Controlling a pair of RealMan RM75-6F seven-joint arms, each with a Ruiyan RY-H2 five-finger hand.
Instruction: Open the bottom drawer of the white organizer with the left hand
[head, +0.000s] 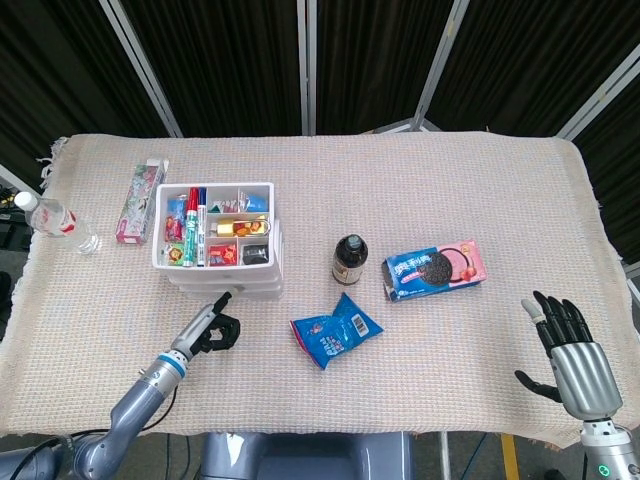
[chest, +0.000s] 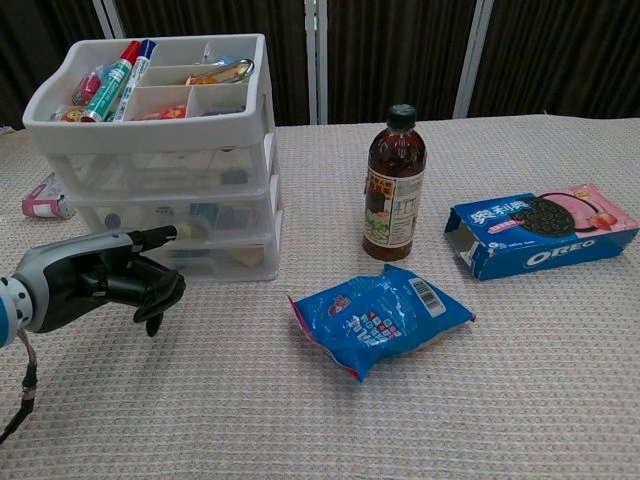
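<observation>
White organizer (head: 222, 245) is seen left of centre on the cloth-covered table (head: 420, 180), three drawers stacked under an open top tray. Bottom drawer (chest: 205, 258) is shut, flush with the drawers above. Top tray is filled with markers (chest: 115, 65), clips and small items.

Left hand (chest: 105, 278) is placed just in front of the bottom drawer, low over the cloth. One finger (chest: 155, 236) is stretched toward the drawer front, its tip at or just short of the face; contact cannot be told. Remaining fingers are curled into the palm, with nothing held. In the head view the left hand (head: 212, 325) is seen at the organizer's near edge, the arm trailing toward the table's front-left.

Right hand (head: 570, 352) is held at the front-right corner, palm down-facing, fingers spread apart, nothing in it; it is not seen in the chest view.

Brown bottle (chest: 394, 185) stands upright right of the organizer. Blue snack bag (chest: 380, 317) lies flat in front of the bottle. Oreo box (chest: 541, 229) lies on its side right of the bottle, open end facing left. A pink-green carton (head: 138, 201) lies left of the organizer, and a clear water bottle (head: 55, 220) lies at the table's left edge.
</observation>
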